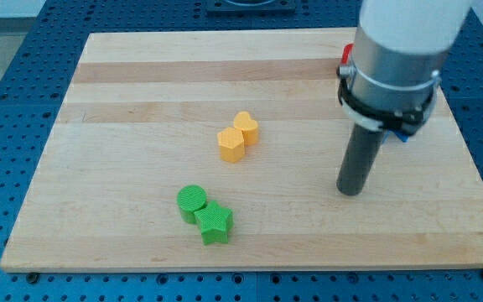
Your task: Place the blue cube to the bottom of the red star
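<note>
My tip (350,191) rests on the board at the view's right, below the arm's large grey body. A sliver of a red block (345,54) shows at the arm's left edge near the view's top right; its shape is hidden. A sliver of a blue block (402,134) shows just under the arm's collar, up and to the right of my tip; its shape is hidden too. The arm covers most of both blocks.
A yellow heart (246,126) touches a yellow hexagon (231,144) near the board's middle. A green cylinder (191,202) touches a green star (215,222) at the lower middle. The wooden board (124,126) lies on a blue perforated table.
</note>
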You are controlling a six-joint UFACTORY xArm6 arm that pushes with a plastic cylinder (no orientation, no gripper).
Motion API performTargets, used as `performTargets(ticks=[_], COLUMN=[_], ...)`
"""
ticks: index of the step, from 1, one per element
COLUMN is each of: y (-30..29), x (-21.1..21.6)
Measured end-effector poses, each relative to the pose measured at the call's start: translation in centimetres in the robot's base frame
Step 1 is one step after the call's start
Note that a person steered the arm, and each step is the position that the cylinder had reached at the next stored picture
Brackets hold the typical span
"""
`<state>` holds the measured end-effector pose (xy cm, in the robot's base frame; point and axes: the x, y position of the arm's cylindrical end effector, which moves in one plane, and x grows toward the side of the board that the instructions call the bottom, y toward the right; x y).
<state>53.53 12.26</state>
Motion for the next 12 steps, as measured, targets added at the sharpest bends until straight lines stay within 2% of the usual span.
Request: performTargets(ticks=[2,3,6,7,8,9,10,11,12], y=[6.8,6.8,2.3,1.6,1.0,1.3,9.4,14.1,14.0], x=[-2.2,-3.3,-16.2,-18.4,-16.0,-4.8,1.5,-3.0,-4.8])
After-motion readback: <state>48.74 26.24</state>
